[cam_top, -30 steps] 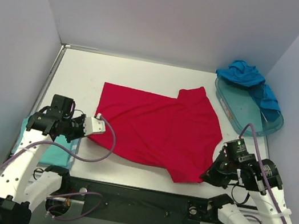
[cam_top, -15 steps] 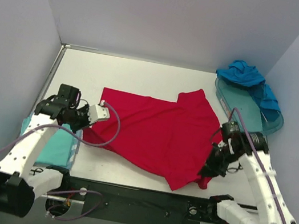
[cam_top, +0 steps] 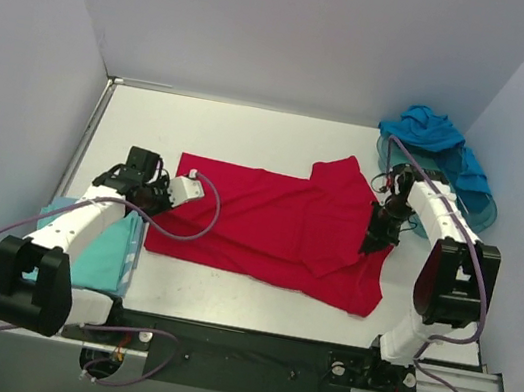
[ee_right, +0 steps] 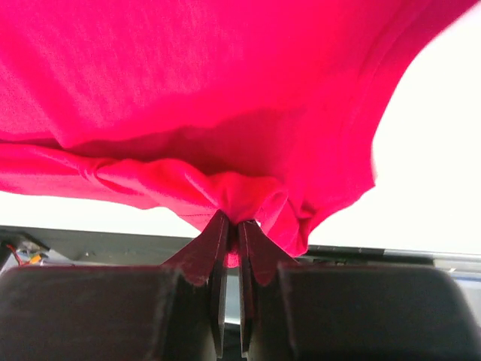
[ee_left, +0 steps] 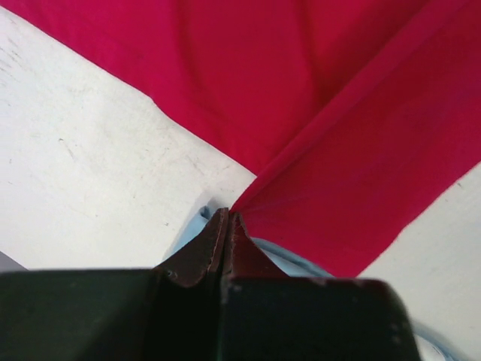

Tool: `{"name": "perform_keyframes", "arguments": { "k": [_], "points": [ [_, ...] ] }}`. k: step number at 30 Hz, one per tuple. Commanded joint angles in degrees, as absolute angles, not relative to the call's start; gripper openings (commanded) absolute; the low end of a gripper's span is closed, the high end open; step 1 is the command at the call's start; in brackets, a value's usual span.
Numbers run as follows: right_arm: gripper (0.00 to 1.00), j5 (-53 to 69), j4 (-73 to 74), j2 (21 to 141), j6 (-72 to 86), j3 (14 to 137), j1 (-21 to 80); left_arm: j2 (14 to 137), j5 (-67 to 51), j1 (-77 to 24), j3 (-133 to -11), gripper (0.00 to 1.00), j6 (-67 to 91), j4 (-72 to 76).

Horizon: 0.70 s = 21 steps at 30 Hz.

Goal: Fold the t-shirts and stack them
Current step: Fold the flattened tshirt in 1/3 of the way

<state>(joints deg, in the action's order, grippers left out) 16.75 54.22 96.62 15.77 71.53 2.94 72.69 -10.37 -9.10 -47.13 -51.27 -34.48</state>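
Note:
The red t-shirt [cam_top: 267, 227] lies across the middle of the table, its near edge folded up over the rest. My left gripper [cam_top: 162, 197] is shut on its left edge [ee_left: 301, 173], low over the table. My right gripper [cam_top: 374, 241] is shut on a bunched fold of the red shirt [ee_right: 225, 113] at its right side and holds it up. The pale aqua t-shirt [cam_top: 95, 248] lies folded at the near left, and its edge shows under my left fingers [ee_left: 192, 226]. The blue t-shirt [cam_top: 435, 135] is bunched in the teal tray at the far right.
The translucent teal tray [cam_top: 461, 216] stands at the far right next to the wall. Grey walls close in the table on three sides. A black rail [cam_top: 247, 341] runs along the near edge by the arm bases.
Both grippers moved away from the near edge with the red shirt's near edge. The right one went further back and lowered its fold over the shirt's right side. The shirt now looks narrower.

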Motion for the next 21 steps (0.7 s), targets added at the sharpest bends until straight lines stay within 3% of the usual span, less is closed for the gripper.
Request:
{"name": "perform_keyframes", "arguments": {
  "k": [1, 19, 20, 21],
  "points": [
    [0.00, 13.89, 54.67, 99.75, 10.29, 78.30, 2.29, 74.61, -7.03, -10.19, -46.94, 0.00, -48.96, -24.79],
    [0.00, 14.51, 54.49, 111.53, 8.26, 88.15, 2.02, 80.24, -4.13, -12.04, -46.93, 0.00, -47.37, -21.45],
    [0.07, 14.24, 54.58, 111.88, 8.35, 88.68, 2.02, 80.42, -4.22, -12.13, -47.37, 0.08, -47.29, -21.36],
    [0.19, 13.37, 54.58, 112.58, 8.61, 89.12, 2.02, 80.51, -4.22, -12.30, -47.98, 0.26, -47.11, -21.44]
  ]
}}
